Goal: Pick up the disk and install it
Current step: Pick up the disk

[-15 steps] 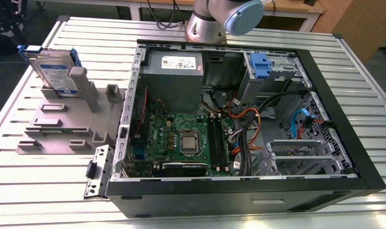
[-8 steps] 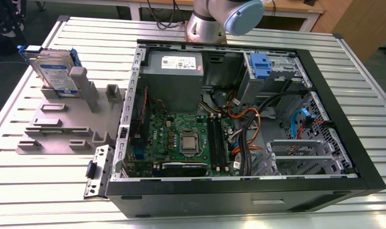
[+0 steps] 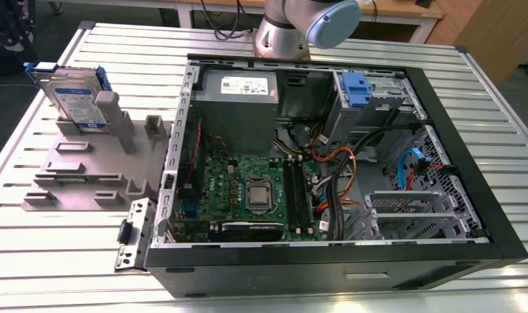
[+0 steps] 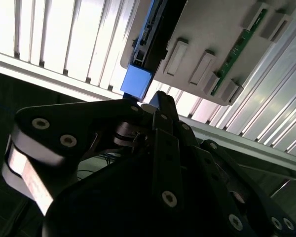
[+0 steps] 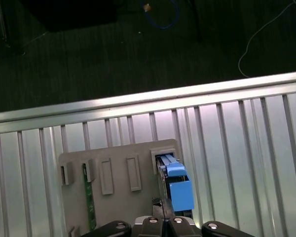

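Observation:
The disk (image 3: 73, 98) stands on edge in a grey plastic holder (image 3: 81, 169) on the slatted table, at the exterior view's left. It is a silver drive with a white-and-blue label inside a blue carrier. In both wrist views I look down on its top edge and blue end tab (image 5: 179, 190) (image 4: 137, 81). My gripper (image 5: 164, 220) (image 4: 156, 98) hangs well above that tab, apart from it. Its black fingers are shut together with nothing between them.
An open computer case (image 3: 472, 163) lies to the right of the holder, with a motherboard, cables, a grey power-supply box (image 3: 238, 85) and a blue bracket (image 3: 357, 88) in the drive bay. A green memory stick (image 5: 90, 202) sits in the holder. The arm's base (image 3: 303, 26) stands behind the case.

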You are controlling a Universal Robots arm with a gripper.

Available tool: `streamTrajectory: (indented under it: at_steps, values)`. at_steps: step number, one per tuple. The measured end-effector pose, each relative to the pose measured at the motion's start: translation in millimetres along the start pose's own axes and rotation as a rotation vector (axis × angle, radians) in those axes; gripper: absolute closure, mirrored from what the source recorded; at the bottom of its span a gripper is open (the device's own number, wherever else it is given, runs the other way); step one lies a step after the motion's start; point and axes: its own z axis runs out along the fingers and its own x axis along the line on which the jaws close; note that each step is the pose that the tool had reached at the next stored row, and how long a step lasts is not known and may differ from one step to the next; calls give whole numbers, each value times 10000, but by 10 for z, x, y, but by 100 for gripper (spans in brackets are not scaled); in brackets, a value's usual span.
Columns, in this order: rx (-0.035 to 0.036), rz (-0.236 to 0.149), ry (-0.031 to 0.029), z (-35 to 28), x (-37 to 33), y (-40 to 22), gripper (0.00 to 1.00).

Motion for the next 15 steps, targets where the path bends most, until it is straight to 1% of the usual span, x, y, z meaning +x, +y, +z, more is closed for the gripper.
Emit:
streamTrajectory:
  at_steps: [2,6,15]
  values:
    - [-2,-40,-22,2,-12,2,89]
    - [-4,-204,-19,3,-24,4,89]
    - [-4,-215,-17,2,-25,4,89]
